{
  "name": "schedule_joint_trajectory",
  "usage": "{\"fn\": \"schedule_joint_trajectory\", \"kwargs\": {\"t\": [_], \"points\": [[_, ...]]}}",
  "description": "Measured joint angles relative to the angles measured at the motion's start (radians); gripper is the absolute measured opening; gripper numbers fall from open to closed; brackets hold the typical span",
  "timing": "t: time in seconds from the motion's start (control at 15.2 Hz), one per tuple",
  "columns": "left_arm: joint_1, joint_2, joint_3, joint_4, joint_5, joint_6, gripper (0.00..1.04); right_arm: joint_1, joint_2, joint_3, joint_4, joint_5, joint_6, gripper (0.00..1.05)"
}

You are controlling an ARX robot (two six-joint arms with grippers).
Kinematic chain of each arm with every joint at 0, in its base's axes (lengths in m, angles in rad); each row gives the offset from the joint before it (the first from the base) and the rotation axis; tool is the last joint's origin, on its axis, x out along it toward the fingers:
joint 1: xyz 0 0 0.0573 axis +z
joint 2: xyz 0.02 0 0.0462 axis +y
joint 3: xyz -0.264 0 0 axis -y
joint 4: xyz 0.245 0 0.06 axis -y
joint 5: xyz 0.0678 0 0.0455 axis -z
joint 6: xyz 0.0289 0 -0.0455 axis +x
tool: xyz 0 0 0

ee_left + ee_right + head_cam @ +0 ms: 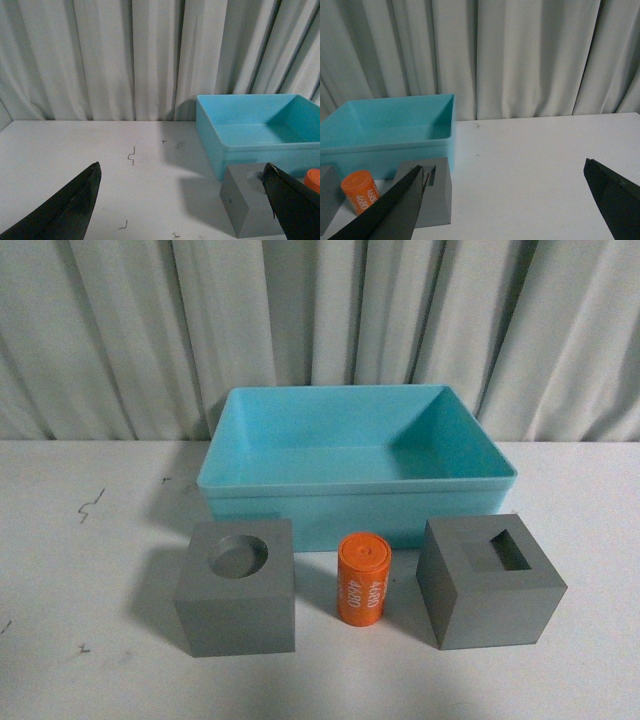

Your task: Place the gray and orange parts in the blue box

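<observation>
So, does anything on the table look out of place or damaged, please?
Nothing stands out. The round-recess matte gray cube, orange cylinder and square-recess matte gray cube stand upright before the empty light blue plastic bin. Only small dark scuffs mark the white table.

We count two gray cubes: one round-recess cube (237, 590) and one square-recess cube (490, 585). Alongside them we find a single orange cylinder (363, 578), with "4680" printed on it twice, and one light blue box (360, 485). One white surface (80, 570) carries all four things.
</observation>
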Motion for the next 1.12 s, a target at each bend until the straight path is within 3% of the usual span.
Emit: {"fn": "schedule_joint_trajectory", "kwargs": {"t": [0.4, 0.46, 0.53, 0.59, 0.66, 0.86, 1.12], "points": [[0.000, 0.000, 0.000, 0.000, 0.000, 0.000, 0.98, 0.000, 0.000, 0.000, 0.000, 0.000, 0.000, 0.98], [0.000, 0.000, 0.000, -0.001, 0.000, 0.000, 0.98, -0.019, 0.062, 0.056, -0.171, -0.024, 0.019, 0.98], [0.000, 0.000, 0.000, 0.000, 0.002, 0.000, 0.98, -0.088, 0.266, 0.131, -0.217, -0.066, 0.029, 0.98], [0.000, 0.000, 0.000, 0.000, 0.000, 0.000, 0.98, -0.146, 0.423, 0.183, -0.116, -0.103, 0.029, 0.98], [0.000, 0.000, 0.000, 0.000, 0.000, 0.000, 0.98, -0.139, 0.570, 0.249, 0.009, -0.161, 0.014, 0.98], [0.000, 0.000, 0.000, 0.000, 0.000, 0.000, 0.98, -0.063, 0.959, 0.389, 0.270, -0.203, -0.059, 0.98], [0.000, 0.000, 0.000, 0.000, 0.000, 0.000, 0.98, 0.022, 1.418, 0.525, 0.431, -0.199, -0.055, 0.98]]}}
